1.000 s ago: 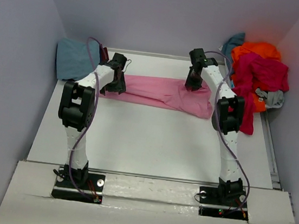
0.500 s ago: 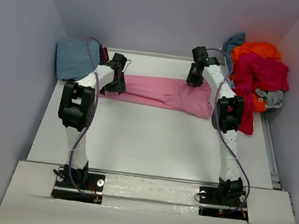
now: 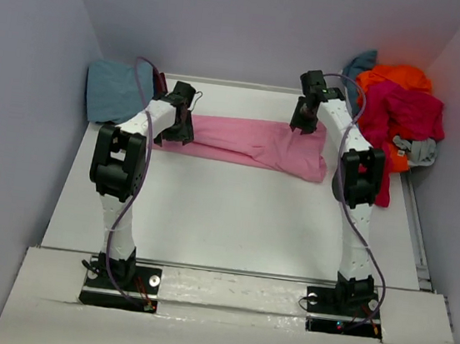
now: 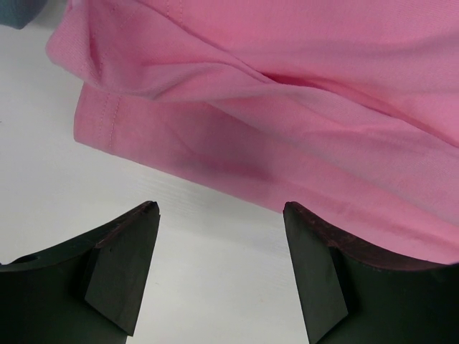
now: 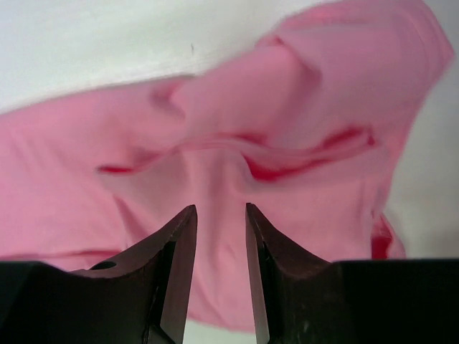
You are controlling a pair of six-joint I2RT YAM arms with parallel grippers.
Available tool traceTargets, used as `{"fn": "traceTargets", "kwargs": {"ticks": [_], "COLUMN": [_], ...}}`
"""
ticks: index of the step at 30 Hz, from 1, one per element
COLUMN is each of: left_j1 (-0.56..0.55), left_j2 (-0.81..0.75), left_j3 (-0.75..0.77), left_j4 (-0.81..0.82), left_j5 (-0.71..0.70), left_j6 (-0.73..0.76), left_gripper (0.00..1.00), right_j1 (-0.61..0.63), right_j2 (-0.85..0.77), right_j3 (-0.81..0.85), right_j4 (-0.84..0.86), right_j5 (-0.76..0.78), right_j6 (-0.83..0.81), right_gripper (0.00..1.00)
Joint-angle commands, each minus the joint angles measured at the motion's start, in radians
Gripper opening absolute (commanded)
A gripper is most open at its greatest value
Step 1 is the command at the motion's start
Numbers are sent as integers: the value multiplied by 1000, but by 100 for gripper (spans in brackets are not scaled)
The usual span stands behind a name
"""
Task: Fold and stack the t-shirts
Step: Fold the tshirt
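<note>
Your pink t-shirt [image 3: 250, 143] lies as a long folded band across the far side of the surface [image 3: 224, 222]. The teal-blue shirt [image 3: 112, 90] sits far left and the unfolded pile [image 3: 397, 109] far right. Left jaws are wide apart just short of the stitched hem corner, holding nothing. Right jaws are only a sliver apart above the rumpled right end, also empty. It's thin matte knit, light and floppy, so I'd guess it'll sag and wrinkle. I'd pinch the 2 end corners at the hem, where the doubled stitching gives some bite.
</note>
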Motion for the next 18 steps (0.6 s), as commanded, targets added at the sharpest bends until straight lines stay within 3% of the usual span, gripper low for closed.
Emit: {"fn": "traceTargets", "kwargs": {"ticks": [1,9,18], "left_j1": [-11,-11,-11], "left_j2": [-47,-17,15], "left_j3": [17,35,37], "left_j4": [16,25,40], "left_j5": [-7,-11,10], "left_j6": [1,-18,-59], "left_gripper": [82,82,82], "right_j1": [-7,65,179], "right_j2": [-216,-237,-217], "right_j3": [-135,-118,-181], "right_j4": [20,-131,-99], "right_j5": [-9,-104,-204], "right_j6": [-2,-22,-10], "right_gripper": [39,37,35]}}
